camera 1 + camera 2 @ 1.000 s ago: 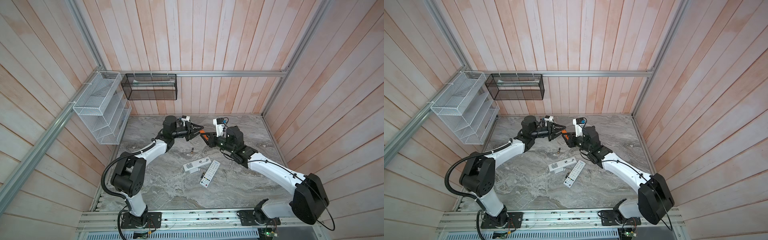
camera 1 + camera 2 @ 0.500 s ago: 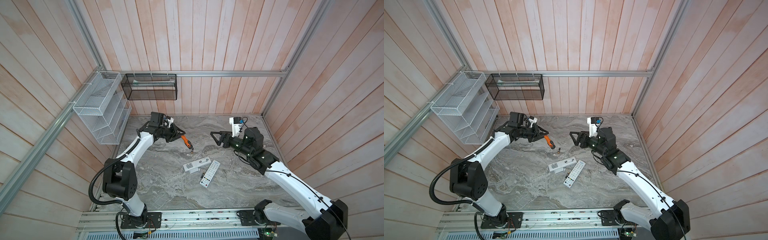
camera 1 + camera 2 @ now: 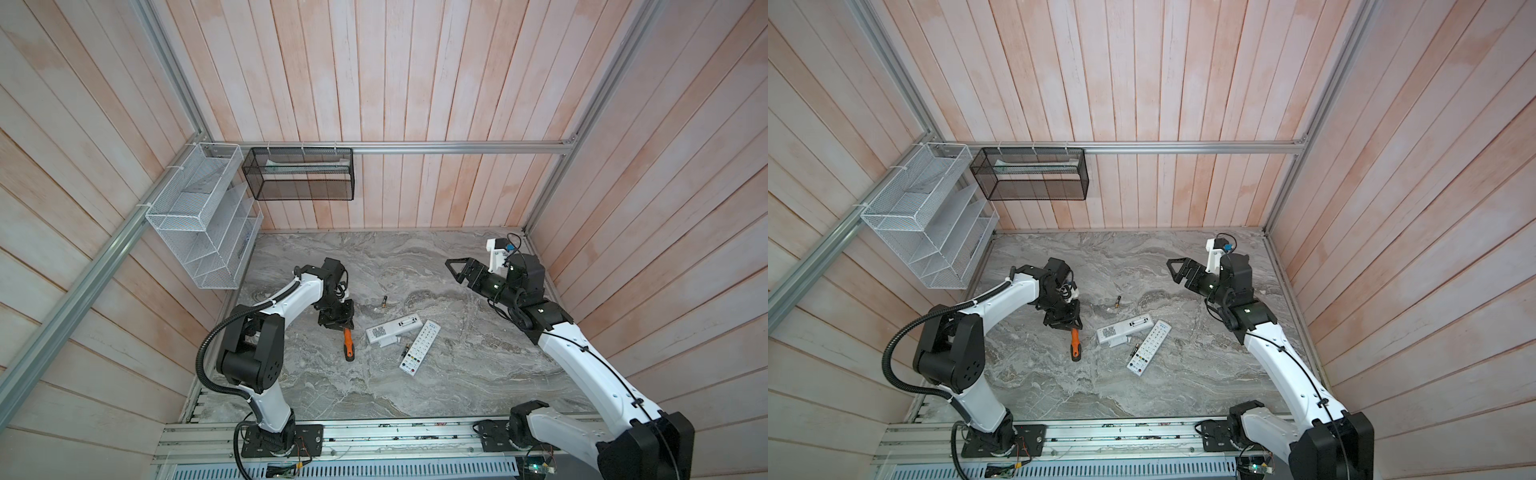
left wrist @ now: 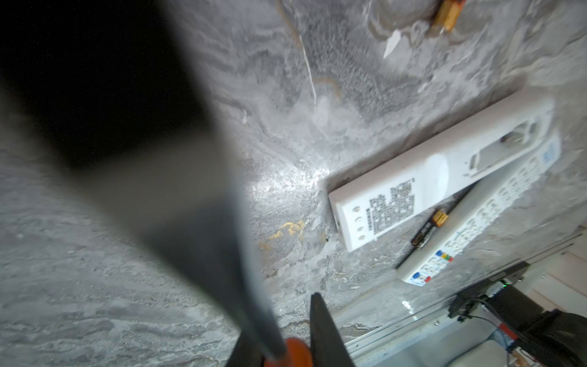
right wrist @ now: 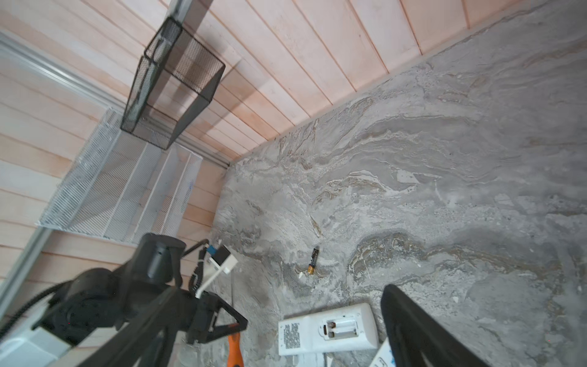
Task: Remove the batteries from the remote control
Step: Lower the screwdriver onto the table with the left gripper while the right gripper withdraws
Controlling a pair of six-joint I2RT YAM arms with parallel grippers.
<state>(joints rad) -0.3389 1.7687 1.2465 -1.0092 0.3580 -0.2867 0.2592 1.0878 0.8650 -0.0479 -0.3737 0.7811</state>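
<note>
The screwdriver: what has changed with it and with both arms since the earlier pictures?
The right arm opened its jaws, let go of the screwdriver and drew back to the right. The left arm, jaws shut on it, carried it left and down, near the white remotes. Remotes and loose battery stayed.

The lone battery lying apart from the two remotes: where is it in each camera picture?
Top view: lone battery lying just behind the face-down remote.
Top view: the battery, same spot.
Left wrist: blurred, at the frame's edge, past that remote.
Right wrist: sharp, beyond that remote.
Shared landmark: the face-down remote.
</note>
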